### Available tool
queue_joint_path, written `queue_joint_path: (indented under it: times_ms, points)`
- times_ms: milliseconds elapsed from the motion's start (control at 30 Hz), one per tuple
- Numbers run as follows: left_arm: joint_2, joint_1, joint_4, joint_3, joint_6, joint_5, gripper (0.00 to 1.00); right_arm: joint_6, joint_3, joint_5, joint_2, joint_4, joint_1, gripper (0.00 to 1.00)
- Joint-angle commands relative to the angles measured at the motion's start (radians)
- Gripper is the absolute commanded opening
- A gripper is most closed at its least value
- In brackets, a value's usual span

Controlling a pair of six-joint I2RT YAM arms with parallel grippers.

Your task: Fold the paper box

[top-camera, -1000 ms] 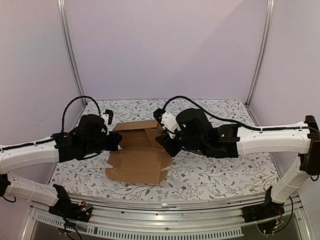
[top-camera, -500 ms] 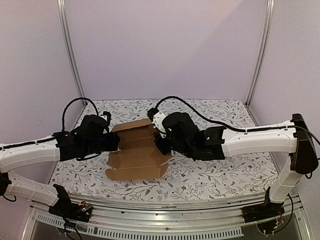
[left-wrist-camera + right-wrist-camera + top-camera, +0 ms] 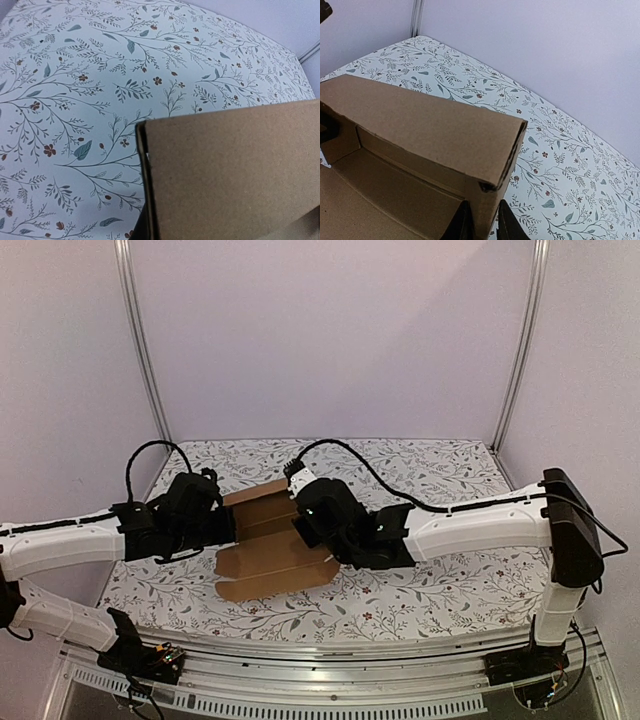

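Note:
The paper box (image 3: 268, 545) is brown cardboard, partly folded, lying on the floral table between both arms. Its back wall stands up with a top flap bent forward over it (image 3: 420, 125). My right gripper (image 3: 485, 227) has its two dark fingers (image 3: 465, 225) pressed on either side of the box's right end wall. My left gripper (image 3: 232, 528) is at the box's left end. In the left wrist view a cardboard panel (image 3: 230, 175) fills the lower right and covers the jaws, with only a dark finger sliver (image 3: 144, 220) showing at its edge.
The floral tablecloth (image 3: 450, 580) stretches to the right and behind the box. Lilac walls and two metal posts (image 3: 140, 340) enclose the back. A metal rail (image 3: 330, 650) runs along the near edge by the arm bases.
My right arm has swung left and its jaws have narrowed onto the box's right end wall. The box has shifted and turned slightly, its back flap still folded forward. The left arm barely moved.

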Motion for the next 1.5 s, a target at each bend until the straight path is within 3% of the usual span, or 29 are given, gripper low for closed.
queue_joint_path:
  times_ms: [0, 367, 500, 900, 1467]
  points:
    - [0.004, -0.028, 0.030, 0.015, -0.016, 0.033, 0.00, -0.010, 0.051, 0.015, 0.069, 0.075, 0.026, 0.18]
    - [0.004, -0.030, 0.028, 0.017, -0.030, 0.047, 0.00, -0.066, 0.093, 0.062, 0.147, 0.129, 0.028, 0.17]
    - [-0.003, -0.030, 0.020, 0.011, -0.040, 0.050, 0.00, -0.110, 0.110, 0.066, 0.167, 0.136, 0.028, 0.00]
    - [-0.032, -0.030, 0.005, -0.020, -0.080, 0.026, 0.01, -0.112, 0.108, 0.111, 0.165, 0.141, 0.030, 0.00]
    - [-0.079, -0.030, -0.062, 0.014, -0.061, 0.093, 0.45, -0.142, 0.132, 0.193, 0.171, 0.094, 0.021, 0.00]
